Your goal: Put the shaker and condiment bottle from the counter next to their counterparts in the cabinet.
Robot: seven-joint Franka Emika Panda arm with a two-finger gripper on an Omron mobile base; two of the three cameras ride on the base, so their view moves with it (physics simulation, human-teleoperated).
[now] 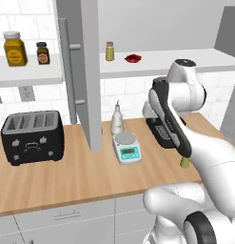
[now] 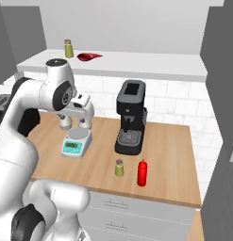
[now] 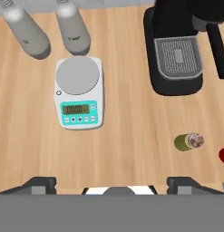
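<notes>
The olive-yellow shaker (image 2: 119, 167) (image 3: 188, 142) stands on the wooden counter (image 2: 170, 150) in front of the coffee machine, and part of it peeks past my arm (image 1: 185, 162). Right beside it is the red condiment bottle (image 2: 142, 172), cut by the hand view's right edge (image 3: 223, 155). My gripper (image 3: 115, 186) (image 2: 81, 112) hangs open and empty above the counter near the scale, left of both. On the cabinet shelf (image 1: 161, 62) sit the counterpart shaker (image 1: 109, 51) (image 2: 68, 48) and the squat dark-red item (image 1: 133, 58) (image 2: 89, 56). The grey cabinet door (image 1: 83, 71) stands open.
A white kitchen scale (image 3: 79, 93) (image 1: 127, 147) lies under the hand, with two pale bottles (image 3: 72, 29) behind it. The black coffee machine (image 2: 129, 117) (image 3: 177, 50) stands right of it. A black toaster (image 1: 32, 137) is far left, with amber jars (image 1: 15, 48) above.
</notes>
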